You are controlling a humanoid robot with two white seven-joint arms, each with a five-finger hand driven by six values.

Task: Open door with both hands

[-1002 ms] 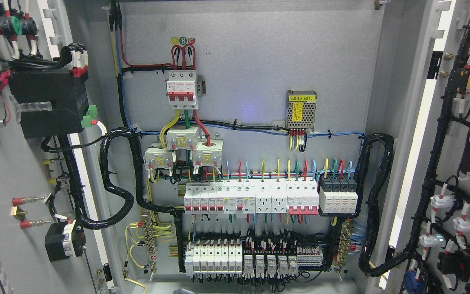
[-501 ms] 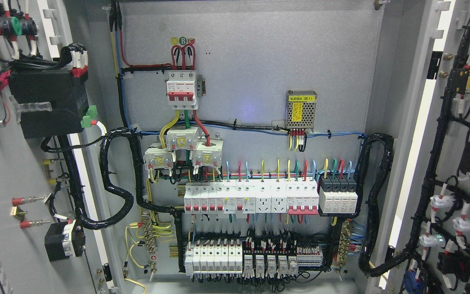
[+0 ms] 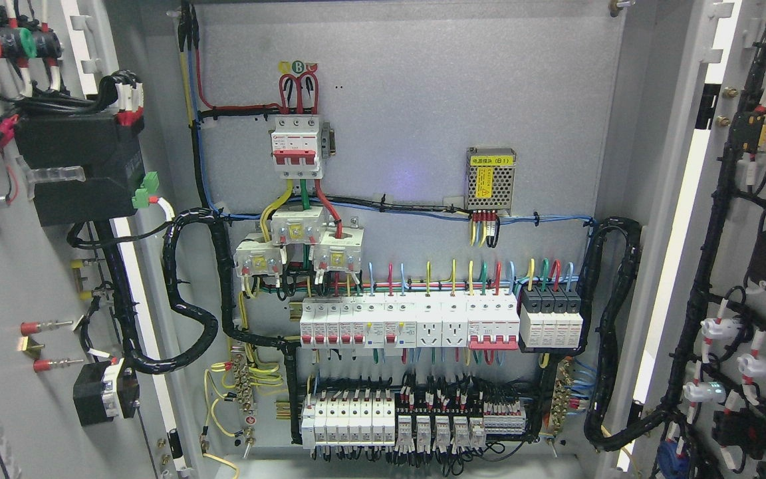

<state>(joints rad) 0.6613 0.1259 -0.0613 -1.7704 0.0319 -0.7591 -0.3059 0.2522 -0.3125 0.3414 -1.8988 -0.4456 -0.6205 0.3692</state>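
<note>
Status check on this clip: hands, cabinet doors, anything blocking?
Neither hand in view. Left door and right door both swung wide open, breaker panel fully exposed. Nothing in the way.

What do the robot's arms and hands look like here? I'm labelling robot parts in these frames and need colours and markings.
Nothing to label: neither arm nor hand shows in the head view. The picture holds only the open electrical cabinet, with its left door and right door swung wide, rows of circuit breakers and black cable bundles. So colour, shape and markings of the arms cannot be told.
</note>
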